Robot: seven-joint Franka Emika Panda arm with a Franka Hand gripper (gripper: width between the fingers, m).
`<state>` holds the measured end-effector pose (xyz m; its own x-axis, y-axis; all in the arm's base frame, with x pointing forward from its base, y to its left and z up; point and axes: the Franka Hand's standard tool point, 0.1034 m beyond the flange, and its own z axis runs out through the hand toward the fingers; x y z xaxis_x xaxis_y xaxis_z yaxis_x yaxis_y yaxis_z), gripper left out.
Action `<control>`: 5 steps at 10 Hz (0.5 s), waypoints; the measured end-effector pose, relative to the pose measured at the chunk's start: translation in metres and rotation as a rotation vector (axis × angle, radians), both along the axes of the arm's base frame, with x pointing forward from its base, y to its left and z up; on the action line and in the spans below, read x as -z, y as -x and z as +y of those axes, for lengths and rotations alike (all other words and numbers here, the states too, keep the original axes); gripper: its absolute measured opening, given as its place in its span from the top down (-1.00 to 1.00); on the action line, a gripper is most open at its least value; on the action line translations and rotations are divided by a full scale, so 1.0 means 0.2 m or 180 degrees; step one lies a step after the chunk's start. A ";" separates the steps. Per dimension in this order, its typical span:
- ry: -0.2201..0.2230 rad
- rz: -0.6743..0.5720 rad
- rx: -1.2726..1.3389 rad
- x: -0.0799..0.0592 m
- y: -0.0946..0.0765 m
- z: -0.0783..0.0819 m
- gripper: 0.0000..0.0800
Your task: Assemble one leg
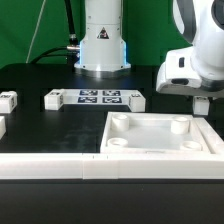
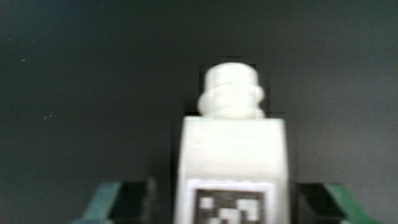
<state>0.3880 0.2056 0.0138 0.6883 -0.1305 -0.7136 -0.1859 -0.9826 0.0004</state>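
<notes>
My gripper [image 1: 201, 98] hangs at the exterior view's right, just behind the far right corner of the large white square panel [image 1: 160, 135]. In the wrist view my gripper [image 2: 224, 205] is open around the leg [image 2: 231, 150], a small white block with a black-and-white tag on its face and a rounded stub pointing away over dark table. The fingers [image 2: 125, 200] flank its tagged end. In the exterior view only a small bit of the leg [image 1: 202, 104] shows under the hand.
The marker board [image 1: 98, 97] lies in front of the robot base [image 1: 102, 45]. Other small white blocks sit beside it [image 1: 54, 98] [image 1: 136, 100] and at the left edge [image 1: 8, 99]. A white rail [image 1: 50, 166] runs along the front.
</notes>
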 end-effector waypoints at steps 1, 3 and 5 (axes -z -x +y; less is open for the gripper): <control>0.0000 0.0001 0.0000 0.00 0.00 0.00 0.28; 0.0000 0.0001 0.0000 0.00 0.00 0.00 0.28; 0.0000 0.0001 0.0000 0.00 0.00 0.00 0.28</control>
